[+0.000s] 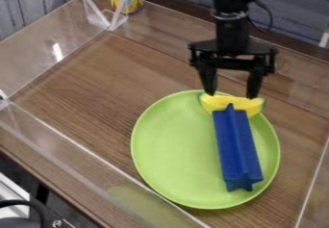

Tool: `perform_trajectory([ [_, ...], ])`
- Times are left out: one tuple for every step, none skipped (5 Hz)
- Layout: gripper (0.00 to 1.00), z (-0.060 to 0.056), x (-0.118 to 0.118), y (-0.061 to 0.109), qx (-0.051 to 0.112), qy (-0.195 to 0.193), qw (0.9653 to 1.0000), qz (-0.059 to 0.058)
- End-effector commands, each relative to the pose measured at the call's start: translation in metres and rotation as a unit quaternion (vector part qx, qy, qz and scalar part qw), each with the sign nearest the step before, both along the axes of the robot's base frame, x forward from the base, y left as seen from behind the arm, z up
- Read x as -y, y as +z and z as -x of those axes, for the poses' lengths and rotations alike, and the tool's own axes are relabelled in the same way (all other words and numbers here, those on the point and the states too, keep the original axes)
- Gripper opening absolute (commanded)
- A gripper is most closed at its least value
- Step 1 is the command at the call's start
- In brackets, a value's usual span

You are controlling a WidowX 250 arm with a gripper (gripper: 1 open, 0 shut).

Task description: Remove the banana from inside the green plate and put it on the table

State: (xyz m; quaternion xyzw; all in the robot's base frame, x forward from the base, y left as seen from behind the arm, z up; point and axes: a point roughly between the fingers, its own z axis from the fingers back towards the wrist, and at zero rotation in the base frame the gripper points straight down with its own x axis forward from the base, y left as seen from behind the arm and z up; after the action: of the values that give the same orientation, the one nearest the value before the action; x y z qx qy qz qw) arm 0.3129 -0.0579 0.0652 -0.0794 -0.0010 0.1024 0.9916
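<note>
Bright, soft light; low-resolution blur

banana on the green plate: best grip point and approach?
Grip the banana across its short width at the middle, coming straight down from above. It lies flat at the far rim of the green plate, long axis running left-right in the camera view. The blue block butts against its near side, so one finger has little room there. The open gripper hovers just over it.
</note>
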Motion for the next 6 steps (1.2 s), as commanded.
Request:
perform_trajectory([
  [1.00, -0.017, 0.023, 0.001, 0.029, -0.029, 0.9992, 0.003],
  [1.00, -0.005, 0.018, -0.001, 0.034, -0.010, 0.9993, 0.006],
  [1.00, 0.000, 0.010, -0.006, 0.037, 0.017, 0.9992, 0.001],
  [1.00, -0.005, 0.011, -0.006, 0.039, 0.013, 0.9991, -0.001],
  [0.00, -0.010, 0.012, -0.005, 0.042, 0.009, 0.9991, -0.003],
  [1.00, -0.011, 0.007, -0.009, 0.042, 0.000, 0.9991, -0.003],
])
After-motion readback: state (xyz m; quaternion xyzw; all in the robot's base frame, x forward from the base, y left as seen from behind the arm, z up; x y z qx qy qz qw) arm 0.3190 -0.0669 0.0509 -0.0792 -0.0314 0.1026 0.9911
